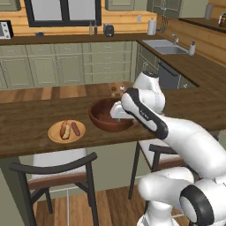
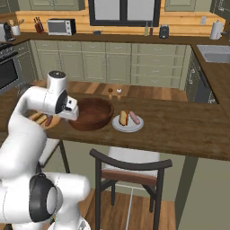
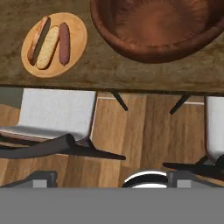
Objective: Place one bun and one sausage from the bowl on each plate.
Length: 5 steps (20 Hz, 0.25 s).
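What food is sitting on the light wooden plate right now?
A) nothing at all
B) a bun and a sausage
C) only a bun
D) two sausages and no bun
B: on the tan wooden plate a bun and a sausage lie side by side, next to the big wooden bowl.

Dark wood counter (image 1: 26, 128) carries everything here. Big reddish-brown bowl (image 1: 106, 115) sits near middle. Tan wooden plate (image 1: 66, 131) on one side of bowl, bun (image 1: 65, 130) and sausage (image 1: 76, 129) lying side by side on it. Pale grey-white plate (image 2: 128, 123) just beside bowl on other side, same combo on top. Two small shakers (image 2: 114, 93) stand behind bowl, toward far edge.
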Tool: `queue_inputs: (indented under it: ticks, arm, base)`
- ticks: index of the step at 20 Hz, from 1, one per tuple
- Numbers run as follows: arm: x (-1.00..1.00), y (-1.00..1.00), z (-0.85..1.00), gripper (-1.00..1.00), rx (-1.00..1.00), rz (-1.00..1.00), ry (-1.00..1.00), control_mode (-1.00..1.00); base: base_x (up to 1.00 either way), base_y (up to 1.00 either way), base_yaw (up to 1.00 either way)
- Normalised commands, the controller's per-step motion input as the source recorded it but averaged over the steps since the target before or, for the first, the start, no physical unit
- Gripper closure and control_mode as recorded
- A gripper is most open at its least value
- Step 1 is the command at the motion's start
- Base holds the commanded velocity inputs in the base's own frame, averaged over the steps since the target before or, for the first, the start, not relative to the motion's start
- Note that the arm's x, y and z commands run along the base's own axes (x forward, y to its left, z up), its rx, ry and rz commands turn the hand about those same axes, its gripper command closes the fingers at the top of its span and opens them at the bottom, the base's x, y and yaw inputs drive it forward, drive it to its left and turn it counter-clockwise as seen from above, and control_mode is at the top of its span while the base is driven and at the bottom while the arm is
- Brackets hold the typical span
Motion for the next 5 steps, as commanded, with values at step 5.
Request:
queue_inputs:
  ticks: [5]
  arm:
    - [-1.0, -0.77, 0.33, -1.0, -0.11, -0.01, -0.06, -1.0]
  base:
    - [0.0, 0.0, 0.0]
